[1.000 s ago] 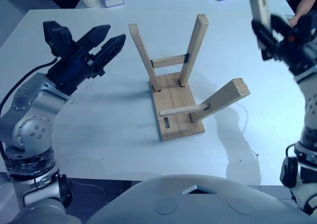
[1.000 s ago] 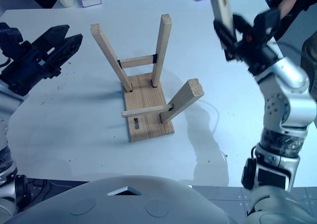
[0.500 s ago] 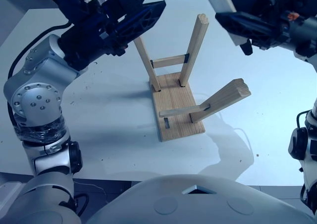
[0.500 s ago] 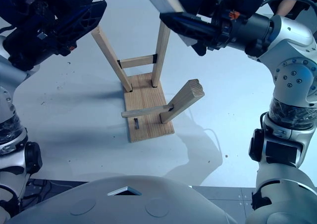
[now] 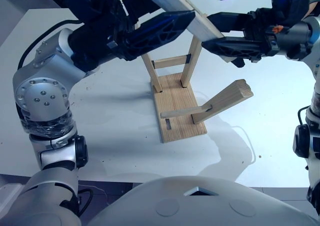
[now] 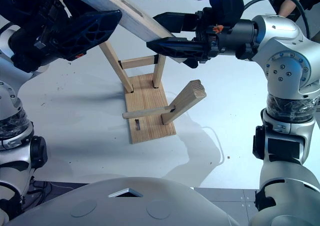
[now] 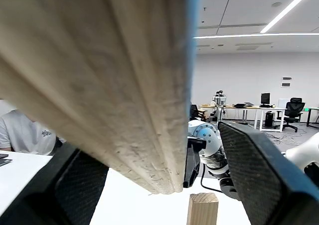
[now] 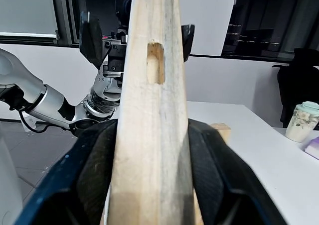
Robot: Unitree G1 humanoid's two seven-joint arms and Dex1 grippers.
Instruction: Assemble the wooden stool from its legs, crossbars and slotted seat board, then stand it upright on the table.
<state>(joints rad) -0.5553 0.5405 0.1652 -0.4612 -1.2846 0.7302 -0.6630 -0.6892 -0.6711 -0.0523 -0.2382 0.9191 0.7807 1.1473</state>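
The right gripper (image 6: 152, 31) clamps the loose leg (image 6: 125, 8) above mid-counter. The left gripper (image 7: 149, 140) brackets it, unclenched (gap visible). Close it squarely before handing over, above the seat board (image 6: 152, 122).

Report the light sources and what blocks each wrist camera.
Left wrist view: ceiling strip lights shine overhead, and the wooden leg, close to the lens, blocks much of the frame. Right wrist view: the same leg covers the middle. Left eye view: shadows beside the seat board are soft-edged.
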